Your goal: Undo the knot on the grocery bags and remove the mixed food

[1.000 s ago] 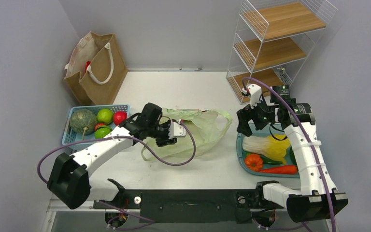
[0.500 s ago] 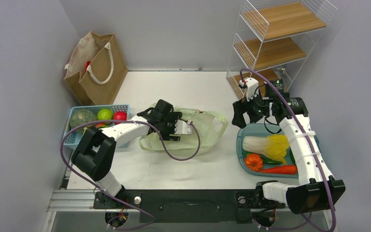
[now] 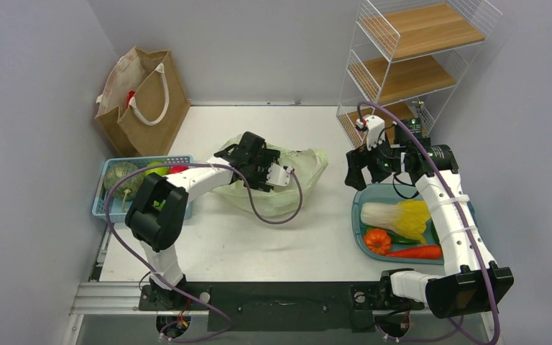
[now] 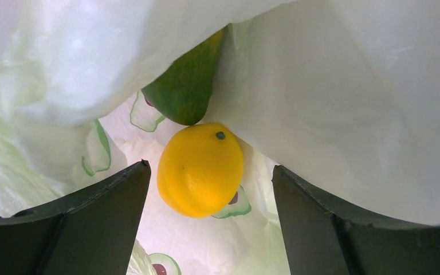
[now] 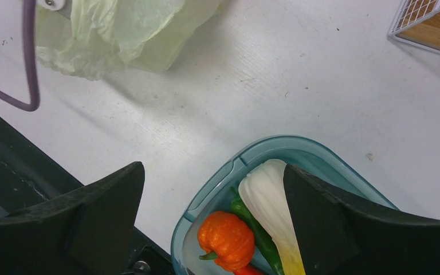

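The pale green plastic bag [image 3: 309,164] lies bunched at mid table, and no tied knot shows on it. My left gripper [image 3: 279,175] is inside its mouth. In the left wrist view the left gripper [image 4: 211,167] is open, with a yellow lemon-like fruit [image 4: 200,170] just ahead between the fingers and a dark green piece [image 4: 183,86] beyond it. My right gripper [image 3: 359,171] hangs open and empty over the far left corner of the teal tray [image 3: 359,230]. In the right wrist view the right gripper [image 5: 213,167] is above that tray [image 5: 246,157]. The brown burlap bag [image 3: 144,100] stands at the back left.
The teal tray holds the white-yellow cabbage [image 3: 395,214], a ribbed orange piece [image 3: 377,241] and a red piece [image 3: 420,251]. A blue basket [image 3: 104,210] with green and red fruit sits at the left. A white wire shelf [image 3: 410,65] stands at the back right.
My left gripper has pushed farther back into the plastic bag, and the bag has bunched up and shifted toward the back. The right gripper moved slightly left, then held still.
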Controlling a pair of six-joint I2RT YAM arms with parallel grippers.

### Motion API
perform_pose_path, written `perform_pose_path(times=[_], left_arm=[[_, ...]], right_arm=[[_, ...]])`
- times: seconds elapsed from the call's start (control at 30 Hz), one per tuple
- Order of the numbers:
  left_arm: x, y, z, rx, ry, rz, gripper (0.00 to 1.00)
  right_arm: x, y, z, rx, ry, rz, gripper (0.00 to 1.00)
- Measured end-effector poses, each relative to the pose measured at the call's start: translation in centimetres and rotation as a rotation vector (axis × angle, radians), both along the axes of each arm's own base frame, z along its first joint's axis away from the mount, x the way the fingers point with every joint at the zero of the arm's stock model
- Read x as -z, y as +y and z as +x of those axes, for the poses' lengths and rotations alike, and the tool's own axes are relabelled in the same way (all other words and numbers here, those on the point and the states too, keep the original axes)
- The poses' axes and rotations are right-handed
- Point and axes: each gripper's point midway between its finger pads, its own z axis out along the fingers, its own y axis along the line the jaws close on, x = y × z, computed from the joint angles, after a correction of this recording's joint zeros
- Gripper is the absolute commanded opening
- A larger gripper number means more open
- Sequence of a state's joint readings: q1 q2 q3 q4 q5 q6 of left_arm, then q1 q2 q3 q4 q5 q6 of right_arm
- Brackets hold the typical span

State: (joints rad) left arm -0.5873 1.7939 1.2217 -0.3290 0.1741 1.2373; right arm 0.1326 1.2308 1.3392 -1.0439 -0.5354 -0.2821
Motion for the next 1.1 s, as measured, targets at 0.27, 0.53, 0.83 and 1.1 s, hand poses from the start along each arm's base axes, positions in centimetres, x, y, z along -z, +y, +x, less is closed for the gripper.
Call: perform_pose_path(times=[0.27,0.53,0.83,1.1], left_arm=[[3.5,0.5,2.1,0.017,-0.002,0.124,0.79],[4.8,1.1,3.1,0.034,0.059,0.174,0.46],[5.1,0.7,-5.2,0.122,0.369,0.154,0.14],[-0.6,-3.3,-13.3,0.173,0.499,-0.013,0.41]], right_arm=[[0.2,0.0,0.1,0.0,0.007,0.0,0.87],[0.9,0.1,0.4,-0.002,0.036,-0.003,0.87],[0.4,0.4,0.8,-0.012,0.03,0.011,0.86],[1.0,2.0,1.7,-0.037,0.071,0.038,0.87]])
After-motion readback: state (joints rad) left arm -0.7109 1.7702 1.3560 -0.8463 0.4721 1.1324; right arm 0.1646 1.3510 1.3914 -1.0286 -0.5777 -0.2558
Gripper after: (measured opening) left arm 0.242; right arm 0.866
